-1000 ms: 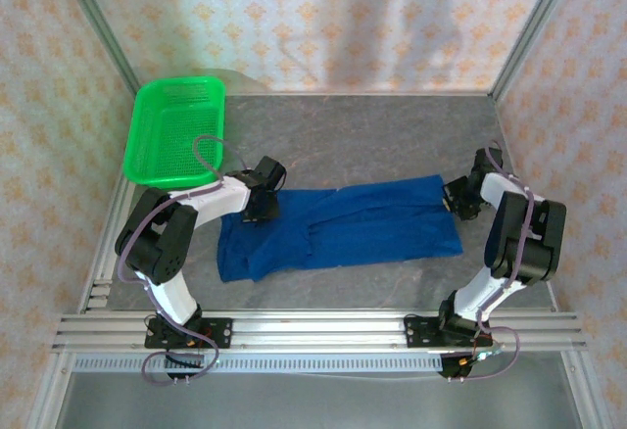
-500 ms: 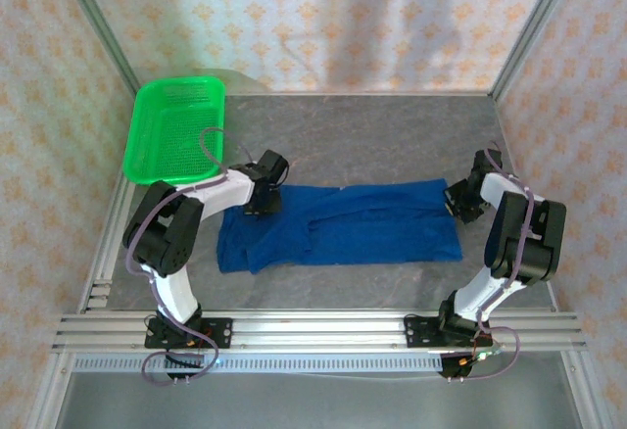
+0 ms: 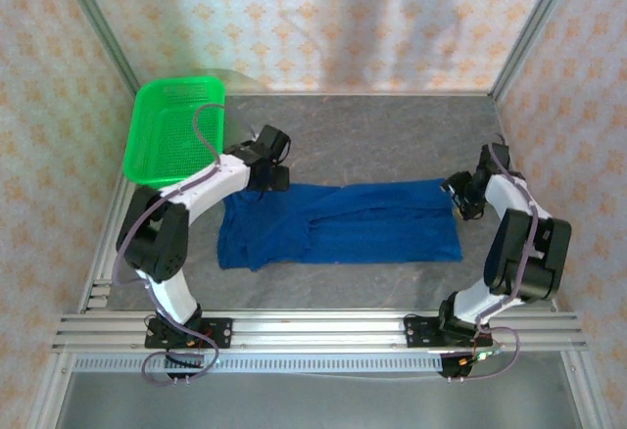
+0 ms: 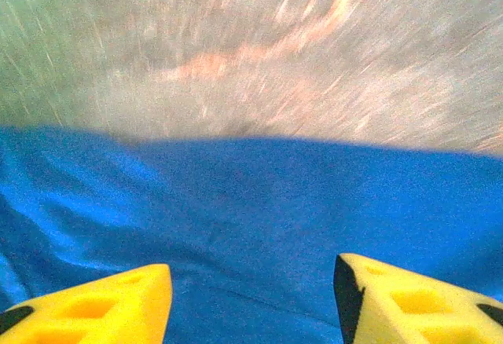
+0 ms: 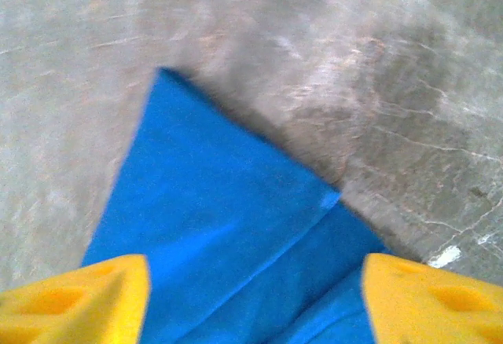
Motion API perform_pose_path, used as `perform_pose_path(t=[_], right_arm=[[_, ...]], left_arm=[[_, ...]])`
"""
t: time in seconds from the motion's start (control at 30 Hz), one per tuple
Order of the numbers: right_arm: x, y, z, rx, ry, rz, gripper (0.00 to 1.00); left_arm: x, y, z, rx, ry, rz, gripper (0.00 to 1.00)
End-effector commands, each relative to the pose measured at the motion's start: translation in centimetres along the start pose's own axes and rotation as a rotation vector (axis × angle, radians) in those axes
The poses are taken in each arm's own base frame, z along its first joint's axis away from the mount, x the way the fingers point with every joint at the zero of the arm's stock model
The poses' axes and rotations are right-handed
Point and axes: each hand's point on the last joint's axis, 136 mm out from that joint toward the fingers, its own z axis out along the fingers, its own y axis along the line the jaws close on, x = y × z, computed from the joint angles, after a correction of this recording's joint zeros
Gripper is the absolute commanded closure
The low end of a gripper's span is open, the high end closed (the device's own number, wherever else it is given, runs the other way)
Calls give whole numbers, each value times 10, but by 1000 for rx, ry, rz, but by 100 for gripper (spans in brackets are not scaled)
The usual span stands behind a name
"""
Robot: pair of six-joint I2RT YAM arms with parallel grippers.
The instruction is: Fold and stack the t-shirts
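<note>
Grey table (image 3: pixel 392 135) with a royal-blue t-shirt (image 3: pixel 353 228) lying as a long strip across its middle. Green basket (image 3: pixel 174 135) far left. Left gripper (image 3: pixel 268 176) and right gripper (image 3: pixel 460 197) hover over the strip's far corners, jaws released.

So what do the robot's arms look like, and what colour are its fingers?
The left arm and the right arm are white tubes joined by chunky black joints, with a thin purplish cable looping along each. The left gripper and the right gripper have bright yellow wedge-shaped fingers with hollow pockets in them.
</note>
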Motion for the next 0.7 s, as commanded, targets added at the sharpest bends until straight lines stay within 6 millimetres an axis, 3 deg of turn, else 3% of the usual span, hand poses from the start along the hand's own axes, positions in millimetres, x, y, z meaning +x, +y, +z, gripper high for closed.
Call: perform_pose_path(t=[0.0, 0.13, 0.23, 0.43, 0.57, 0.67], right_arm=[[6, 30, -42, -141, -24, -141, 17], [23, 45, -74, -232, -27, -265, 14], [45, 45, -74, -242, 27, -319, 13], [93, 41, -38, -115, 169, -436, 12], [99, 28, -16, 14, 193, -455, 12], [98, 17, -2, 76, 193, -440, 12]], left_arm=[[-23, 9, -51, -1, -80, -64, 34], [-21, 14, -81, 24, -93, -119, 25], [2, 20, -81, 27, -11, -189, 23], [72, 48, -47, -88, 172, -289, 28], [100, 61, -11, -178, 242, -290, 36], [109, 66, 14, -233, 276, -286, 41]])
